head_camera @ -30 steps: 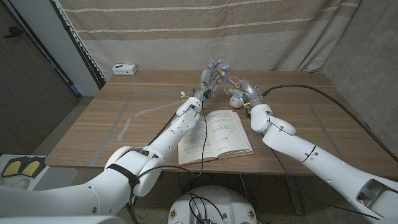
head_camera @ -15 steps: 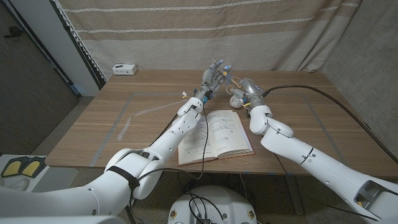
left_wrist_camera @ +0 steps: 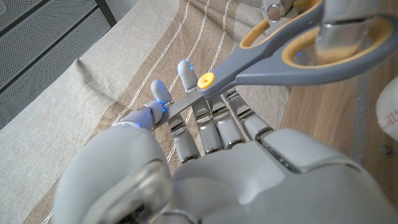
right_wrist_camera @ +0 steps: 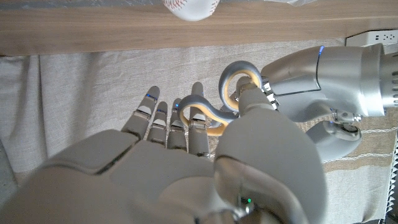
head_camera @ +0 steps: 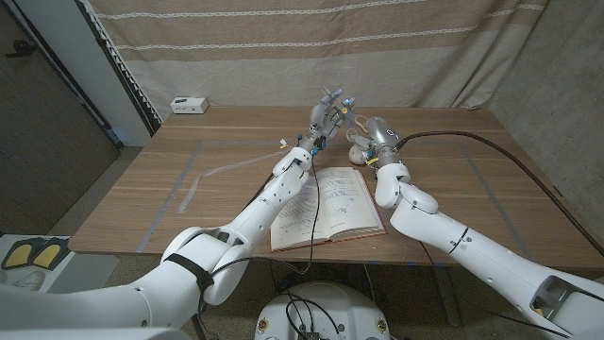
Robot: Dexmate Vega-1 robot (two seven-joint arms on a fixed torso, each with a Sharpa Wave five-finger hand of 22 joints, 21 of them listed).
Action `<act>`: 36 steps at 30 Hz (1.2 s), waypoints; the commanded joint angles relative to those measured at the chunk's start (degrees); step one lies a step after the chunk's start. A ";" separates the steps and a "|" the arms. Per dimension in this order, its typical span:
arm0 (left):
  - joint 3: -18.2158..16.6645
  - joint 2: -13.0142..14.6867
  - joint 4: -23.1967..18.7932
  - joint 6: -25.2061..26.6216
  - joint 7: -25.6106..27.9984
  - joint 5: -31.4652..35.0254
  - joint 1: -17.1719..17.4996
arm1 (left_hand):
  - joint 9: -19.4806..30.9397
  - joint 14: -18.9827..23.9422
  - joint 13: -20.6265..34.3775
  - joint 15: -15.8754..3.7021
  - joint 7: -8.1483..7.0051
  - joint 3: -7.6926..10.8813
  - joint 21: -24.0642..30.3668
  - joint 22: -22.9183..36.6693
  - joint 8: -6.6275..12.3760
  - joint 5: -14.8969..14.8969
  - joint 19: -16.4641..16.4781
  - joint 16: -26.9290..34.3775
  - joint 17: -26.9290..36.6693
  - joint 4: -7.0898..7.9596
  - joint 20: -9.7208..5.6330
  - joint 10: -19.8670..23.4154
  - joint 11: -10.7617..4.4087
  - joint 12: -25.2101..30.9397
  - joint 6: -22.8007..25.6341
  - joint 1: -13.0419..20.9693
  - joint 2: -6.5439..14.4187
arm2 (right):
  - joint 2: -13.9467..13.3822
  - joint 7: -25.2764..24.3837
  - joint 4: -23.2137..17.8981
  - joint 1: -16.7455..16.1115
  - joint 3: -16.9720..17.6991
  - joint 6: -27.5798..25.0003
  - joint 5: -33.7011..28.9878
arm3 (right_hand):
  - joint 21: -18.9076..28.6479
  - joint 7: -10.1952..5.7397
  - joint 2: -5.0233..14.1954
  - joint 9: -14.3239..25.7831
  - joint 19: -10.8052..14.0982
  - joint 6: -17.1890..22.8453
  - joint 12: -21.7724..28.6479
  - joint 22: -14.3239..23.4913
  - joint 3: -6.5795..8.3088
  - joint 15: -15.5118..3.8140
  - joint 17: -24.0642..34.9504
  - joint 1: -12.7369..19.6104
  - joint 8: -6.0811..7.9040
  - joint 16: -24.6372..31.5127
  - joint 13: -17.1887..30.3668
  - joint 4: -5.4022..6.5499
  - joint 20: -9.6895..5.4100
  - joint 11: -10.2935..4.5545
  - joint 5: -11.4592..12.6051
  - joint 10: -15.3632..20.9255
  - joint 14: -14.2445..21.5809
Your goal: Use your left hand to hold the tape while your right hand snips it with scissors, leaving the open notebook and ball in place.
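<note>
Nearest you the notebook [head_camera: 326, 206] lies open on the table [head_camera: 189, 189]. Beyond it your right hand [head_camera: 375, 135] grips the scissors [left_wrist_camera: 261, 59], blades across your left hand's [head_camera: 326, 115] spread fingers [left_wrist_camera: 186, 71]; tape too small to tell. Ball [right_wrist_camera: 191, 7] sits behind

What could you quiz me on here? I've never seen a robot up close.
1. True or false: the notebook on the table lies closed.
2. What holds the scissors? A) a person's hand; B) the robot's right hand; C) nothing, they lie on the table.
3. Fill in: the round pivot where the scissor blades join is coloured ____.

Key: 1 false, it lies open; 2 B; 3 yellow.
</note>
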 commanded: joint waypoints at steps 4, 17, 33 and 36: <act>0.25 0.83 -5.06 3.39 2.52 -1.70 2.32 | -0.18 -0.21 0.12 -8.84 0.17 -0.10 -0.21 0.28 0.35 0.20 -0.47 0.15 0.13 -0.05 -7.74 11.84 -10.33 0.35 0.44 1.35 1.65 | 1.35 -1.94 2.25 0.47 -1.27 -0.40 -5.14 | 0.20 0.51 -0.13 0.28 1.41 2.78 0.72 0.18 -0.13 -0.78 0.12 1.65 0.87 0.59 0.22 0.20 -0.02 -0.69 0.87 2.45 2.63; 0.10 1.61 -8.53 6.38 2.99 -4.46 3.57 | -0.53 -0.18 -0.09 -8.85 0.15 -0.12 -0.24 0.33 0.83 0.00 -0.52 0.17 0.14 -0.14 -7.78 12.15 -10.30 0.53 0.58 1.46 1.72 | 2.00 -3.71 4.08 0.50 -2.04 -0.41 -8.66 | 0.27 -1.18 -0.57 0.42 3.54 9.29 1.87 0.23 -0.15 -3.15 0.10 5.80 2.02 0.64 0.15 -0.03 -1.50 -1.89 1.87 7.91 6.59; -0.14 2.06 -9.96 6.29 2.79 -5.73 4.17 | -1.40 -0.16 -0.43 -8.86 0.28 -0.09 -0.19 0.37 1.11 -0.30 -0.56 0.16 0.13 -0.25 -7.79 12.22 -10.29 0.61 0.62 1.59 1.81 | 2.26 -3.31 4.37 -0.40 -1.13 0.23 -9.28 | 0.30 -7.04 1.48 1.76 5.28 16.27 1.34 0.43 -0.41 -7.06 0.26 9.33 3.89 0.42 0.12 0.85 -2.97 -5.67 2.17 9.94 9.45; 0.00 2.33 -10.65 6.50 2.95 -5.81 4.60 | -1.53 -0.21 -0.49 -8.85 0.20 -0.08 -0.18 0.37 1.23 -0.37 -0.58 0.14 0.12 -0.28 -7.79 12.31 -10.30 0.68 0.66 1.61 1.80 | 2.20 -3.31 4.17 -0.62 -0.47 0.02 -8.92 | 0.56 -8.55 2.26 2.69 6.30 18.26 1.43 0.49 -0.84 -7.61 0.27 9.52 4.92 0.71 0.19 1.25 -4.09 -6.63 1.94 11.01 11.10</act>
